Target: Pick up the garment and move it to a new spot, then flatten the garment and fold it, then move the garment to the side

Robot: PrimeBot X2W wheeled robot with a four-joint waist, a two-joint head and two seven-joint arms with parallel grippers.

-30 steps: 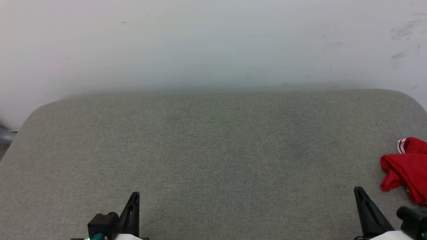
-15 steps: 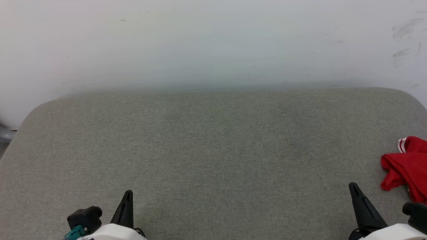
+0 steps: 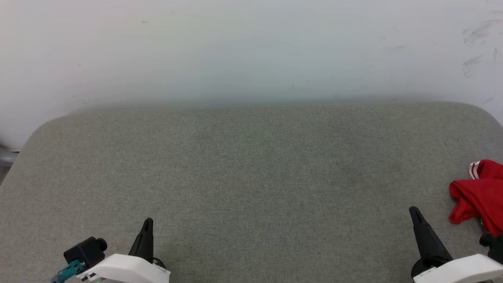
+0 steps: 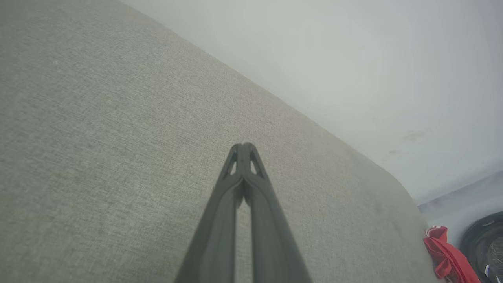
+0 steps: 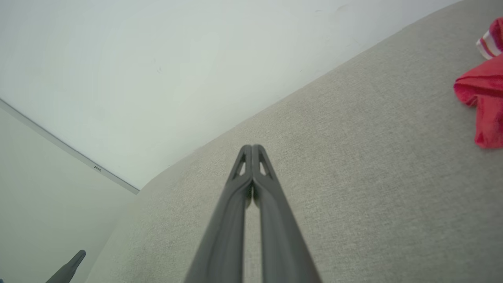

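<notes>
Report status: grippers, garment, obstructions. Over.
Left gripper shut, empty. Right gripper shut, empty. Garment crumpled at far right of grey cushion, untouched. Path from right gripper to garment unobstructed.

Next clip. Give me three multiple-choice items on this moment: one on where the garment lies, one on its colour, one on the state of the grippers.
1. Where does the garment lie on the grey pad in the head view?
A. at the far right
B. in the centre
C. at the far left

2. What is its main colour?
A. blue
B. red
C. green

3. How do the left gripper and right gripper stand?
A. both open
B. one holding the garment
C. both shut, holding nothing

Answers:
1 A: it lies crumpled at that view's right border.
2 B: the cloth is red.
3 C: in each wrist view the fingertips meet, well apart from the garment.
</notes>
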